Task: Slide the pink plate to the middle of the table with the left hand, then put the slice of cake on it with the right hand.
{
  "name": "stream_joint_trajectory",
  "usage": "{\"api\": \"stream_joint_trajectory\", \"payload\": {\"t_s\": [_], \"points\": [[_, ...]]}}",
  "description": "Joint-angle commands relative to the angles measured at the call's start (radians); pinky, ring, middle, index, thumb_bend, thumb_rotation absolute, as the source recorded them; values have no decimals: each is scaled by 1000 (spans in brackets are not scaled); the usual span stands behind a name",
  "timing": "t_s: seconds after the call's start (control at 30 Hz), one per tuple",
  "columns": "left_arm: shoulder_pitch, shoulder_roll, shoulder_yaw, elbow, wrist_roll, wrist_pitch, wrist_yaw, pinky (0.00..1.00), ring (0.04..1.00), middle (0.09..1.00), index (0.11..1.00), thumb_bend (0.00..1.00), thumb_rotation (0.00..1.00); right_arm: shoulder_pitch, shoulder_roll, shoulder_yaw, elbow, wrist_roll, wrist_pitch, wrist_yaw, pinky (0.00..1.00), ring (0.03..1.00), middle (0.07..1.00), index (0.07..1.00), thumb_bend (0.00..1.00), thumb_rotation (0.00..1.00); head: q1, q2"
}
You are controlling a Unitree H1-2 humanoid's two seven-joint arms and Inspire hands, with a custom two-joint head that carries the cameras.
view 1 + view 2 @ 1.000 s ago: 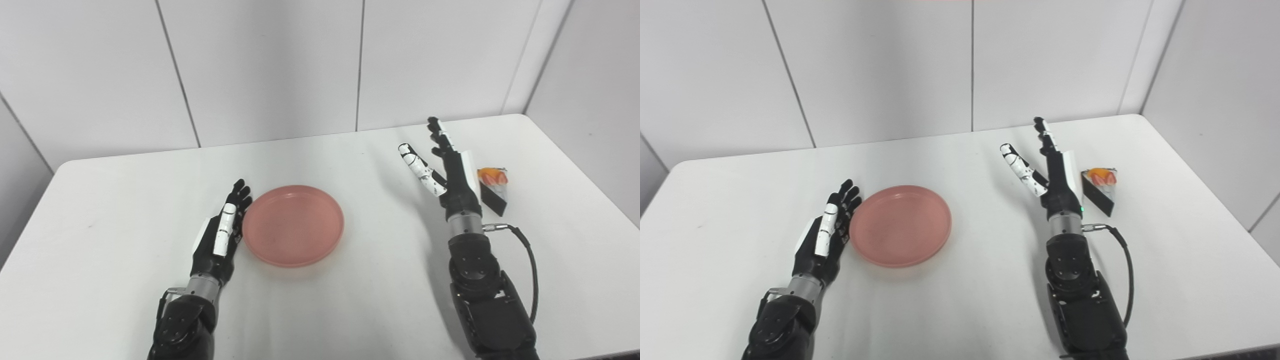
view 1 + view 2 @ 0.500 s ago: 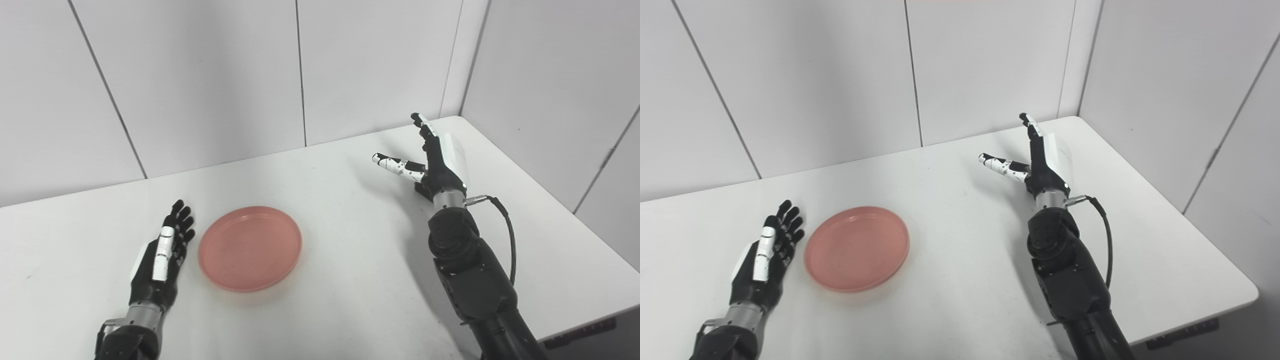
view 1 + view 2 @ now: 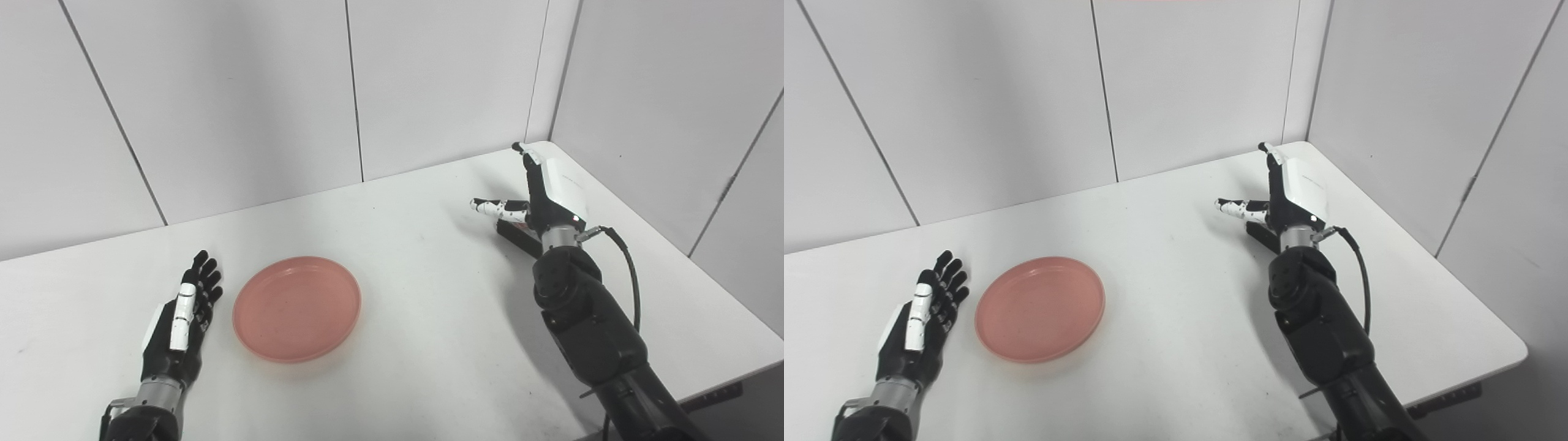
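White table [image 3: 398, 343] against plain panel walls. Left eye view: pink plate [image 3: 296, 308] just beside the left hand [image 3: 179, 318], fingers spread, holding nothing. Right eye view: right hand [image 3: 1289, 196] fingers apart over the mostly hidden slice of cake [image 3: 1260, 236].

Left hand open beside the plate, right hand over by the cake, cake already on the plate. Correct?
No: the plate is empty in both views. The cake is on the table, mostly hidden by the right hand. The left hand is open beside the plate.
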Motion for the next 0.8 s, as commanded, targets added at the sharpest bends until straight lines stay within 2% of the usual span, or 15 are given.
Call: {"api": "stream_joint_trajectory", "payload": {"t_s": [0.0,0.2,0.37,0.5,0.77], "points": [[28,8,3,11,-5,-28,-16,1000,1000,1000,1000,576,1000,-47,-32,0,-6,-28,10,10,893,884,883,861,763,387,2,1],[30,8,1,-3,-4,-21,-16,1000,1000,1000,1000,556,1000,-48,-34,-7,33,-85,14,67,947,899,886,860,769,409,2,3],[33,11,-5,-13,6,-15,-12,1000,1000,1000,1000,556,1000,-48,-28,-26,50,-112,14,113,943,890,871,849,780,366,3,6],[34,14,-11,-21,14,-11,-10,1000,1000,1000,1000,551,1000,-50,-18,-45,59,-152,14,156,891,872,861,845,779,351,3,8],[33,10,-9,-23,2,-3,-16,1000,1000,1000,1000,576,1000,-51,-4,-71,87,-185,14,176,744,809,812,814,751,282,7,10]]}}
